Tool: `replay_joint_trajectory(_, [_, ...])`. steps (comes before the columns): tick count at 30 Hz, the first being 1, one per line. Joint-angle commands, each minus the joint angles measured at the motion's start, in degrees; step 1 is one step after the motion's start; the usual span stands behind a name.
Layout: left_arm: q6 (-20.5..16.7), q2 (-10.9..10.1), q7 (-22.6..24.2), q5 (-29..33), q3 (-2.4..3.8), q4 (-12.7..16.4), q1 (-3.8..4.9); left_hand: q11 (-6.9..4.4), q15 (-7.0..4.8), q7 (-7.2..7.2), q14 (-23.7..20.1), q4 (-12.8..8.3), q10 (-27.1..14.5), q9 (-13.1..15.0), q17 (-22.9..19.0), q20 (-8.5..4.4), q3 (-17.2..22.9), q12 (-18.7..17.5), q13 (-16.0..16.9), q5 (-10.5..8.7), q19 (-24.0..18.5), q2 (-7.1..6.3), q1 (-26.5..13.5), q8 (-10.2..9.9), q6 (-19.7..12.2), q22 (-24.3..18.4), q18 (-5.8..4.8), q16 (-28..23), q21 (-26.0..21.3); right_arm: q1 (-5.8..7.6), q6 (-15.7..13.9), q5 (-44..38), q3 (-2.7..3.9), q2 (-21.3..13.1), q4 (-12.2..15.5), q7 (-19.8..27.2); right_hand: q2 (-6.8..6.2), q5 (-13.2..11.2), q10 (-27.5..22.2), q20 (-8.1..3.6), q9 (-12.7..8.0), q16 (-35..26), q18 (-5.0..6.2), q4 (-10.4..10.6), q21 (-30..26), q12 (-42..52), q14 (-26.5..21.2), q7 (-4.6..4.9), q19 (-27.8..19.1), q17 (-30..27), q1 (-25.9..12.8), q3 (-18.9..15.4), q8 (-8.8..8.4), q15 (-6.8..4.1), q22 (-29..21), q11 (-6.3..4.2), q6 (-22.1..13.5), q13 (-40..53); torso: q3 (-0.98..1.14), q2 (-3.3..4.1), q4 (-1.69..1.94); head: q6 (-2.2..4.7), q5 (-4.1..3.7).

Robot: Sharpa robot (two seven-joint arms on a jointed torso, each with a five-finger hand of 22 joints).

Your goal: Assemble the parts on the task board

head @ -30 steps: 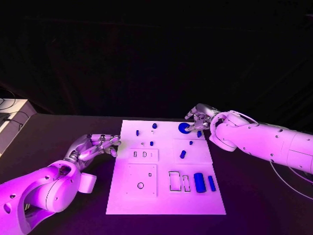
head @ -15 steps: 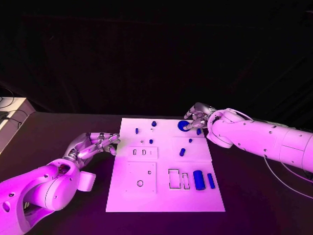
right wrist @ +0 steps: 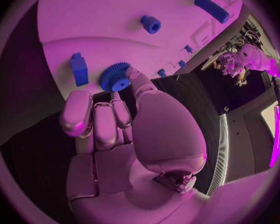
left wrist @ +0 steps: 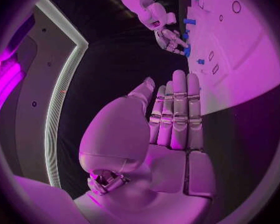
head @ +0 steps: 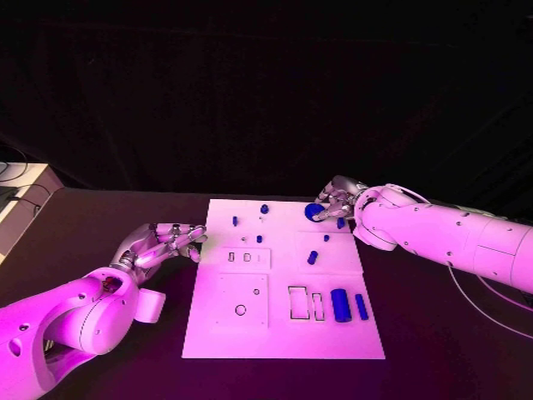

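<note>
The white rectangular task board (head: 285,283) lies in the middle of the black table (head: 111,217), its long side running from near to far. At its far right corner sits a round blue toothed gear (head: 313,212), and the right hand (head: 336,200) is at that gear: in the right wrist view the thumb tip touches the gear's rim (right wrist: 115,77) while the other fingers (right wrist: 93,117) are curled inward just beside it. Whether the gear is truly pinched or only touched cannot be told. A small blue rectangular block (right wrist: 79,68) stands on the board just beside the gear.

The left hand (head: 161,244) hovers off the board's left edge, over the bare table, holding nothing. In the left wrist view its fingers (left wrist: 177,109) lie straight and close together, with the thumb apart from them.

Further blue parts rest on the board. A thick blue cylinder (head: 340,307) and a slimmer blue bar (head: 361,307) lie side by side near the near right area, next to two rectangular slots (head: 305,304). A short blue peg (head: 311,258) lies near the middle, and small blue pegs (head: 234,222) stand along the far left part.
</note>
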Motion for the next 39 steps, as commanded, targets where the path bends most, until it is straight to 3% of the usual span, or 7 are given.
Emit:
replay_joint_trajectory(1, [0.98,0.02,0.34,-0.04,0.04,0.17,0.01,0.09,0.34,-0.01,0.1,-0.19,-0.36,-0.03,-0.07,0.33,-0.19,0.05,0.01,-0.1,-0.15,0.21,-0.08,0.0,-0.21,-0.06,0.78,-0.3,-0.28,-0.14,2.48,0.35,-0.02,0.08,-0.3,0.03,0.61,0.23,0.45,0.11,0.1,0.18,0.9,-0.23,0.36,0.39,0.4,0.52,4.17,0.11,-0.14,0.05,0.11,0.08,7.12,-0.22,0.07,3.34,-0.04,0.04,0.02,-0.09,0.13])
replay_joint_trajectory(9, [1.0,0.03,0.36,-0.04,0.04,0.22,0.01,0.09,0.34,-0.01,0.1,-0.19,-0.36,-0.03,-0.07,0.33,-0.19,0.05,0.01,-0.1,-0.15,0.21,-0.08,0.0,-0.21,-0.06,0.78,-0.3,-0.28,-0.24,3.67,0.59,-0.03,0.37,-0.56,0.05,1.52,0.88,0.66,-0.04,0.05,0.1,0.79,-0.94,0.5,0.46,0.42,0.33,4.17,0.22,-0.59,0.21,-0.04,-0.08,7.16,-0.39,0.95,3.52,0.01,0.07,-0.07,-0.25,0.24])
replay_joint_trajectory(23, [1.0,-0.14,0.32,-0.04,0.05,0.2,0.01,0.09,0.34,-0.01,0.1,-0.19,-0.36,-0.03,-0.07,0.33,-0.19,0.05,0.01,-0.1,-0.15,0.21,-0.08,0.0,-0.21,-0.06,0.78,-0.3,-0.28,-0.29,4.9,1.12,-0.04,0.35,-0.72,0.21,6.81,6.52,0.75,-0.48,-0.01,-0.3,0.48,-4.28,0.51,0.05,0.49,-0.33,4.14,0.39,-2.97,1.39,-0.8,-0.61,7.22,-1.07,3.97,3.75,0.04,0.05,-0.08,-0.43,0.28])
replay_joint_trajectory(25, [1.0,-0.14,0.32,-0.04,0.05,0.19,0.01,0.09,0.34,-0.01,0.1,-0.19,-0.36,-0.03,-0.07,0.33,-0.19,0.05,0.01,-0.1,-0.15,0.21,-0.08,0.0,-0.21,-0.06,0.78,-0.3,-0.28,-0.29,4.41,1.03,-0.05,0.29,-0.51,0.29,7.65,6.41,0.79,-0.59,0.0,-0.37,0.4,-4.85,0.51,0.02,0.51,-0.51,4.13,0.41,-3.31,2.27,-0.98,-0.72,7.23,-1.22,4.54,3.79,0.02,0.04,-0.06,-0.42,0.3])
replay_joint_trajectory(27, [1.01,-0.15,0.32,-0.04,0.05,0.18,0.01,0.09,0.34,-0.01,0.1,-0.19,-0.36,-0.03,-0.07,0.33,-0.19,0.05,0.01,-0.1,-0.15,0.21,-0.08,0.0,-0.21,-0.06,0.78,-0.3,-0.28,-0.3,3.53,0.55,-0.05,0.17,-0.13,0.43,8.57,2.61,0.76,-0.69,0.03,-0.47,0.33,-5.34,0.57,-0.09,0.47,-0.77,4.13,0.37,-2.94,3.66,-1.0,-0.86,7.25,-1.4,5.3,3.77,0.0,0.02,-0.04,-0.42,0.35])
replay_joint_trajectory(30, [1.01,-0.16,0.32,-0.04,0.05,0.17,0.01,0.09,0.35,-0.03,0.0,-0.33,-0.4,-0.02,-0.13,0.34,-0.12,0.05,0.01,-0.1,-0.26,0.31,-0.11,0.01,-0.22,-0.21,0.79,-0.2,-0.1,-0.3,1.62,-0.51,-0.05,-0.07,0.73,0.75,8.03,0.84,1.02,-0.85,0.01,-0.49,0.16,-6.15,0.77,-0.05,0.55,-0.98,4.14,0.57,-3.64,5.47,-1.13,-0.98,7.32,-1.52,6.04,3.86,0.01,0.05,-0.06,-0.46,0.42])
replay_joint_trajectory(39, [1.03,-0.2,0.33,-0.04,0.05,0.18,0.0,0.09,0.35,-0.03,0.0,-0.33,-0.4,-0.02,-0.13,0.34,-0.12,0.05,0.01,-0.1,-0.26,0.31,-0.11,0.01,-0.22,-0.21,0.79,-0.2,-0.1,-0.3,-5.02,-7.31,0.09,-1.52,6.38,1.93,6.86,0.3,1.01,-1.11,0.06,-0.63,-0.08,-7.03,1.07,-0.67,0.6,-1.4,4.15,0.87,-4.47,6.18,-1.06,-1.19,7.39,-1.78,7.31,3.7,-0.03,0.02,-0.07,-0.32,0.63])
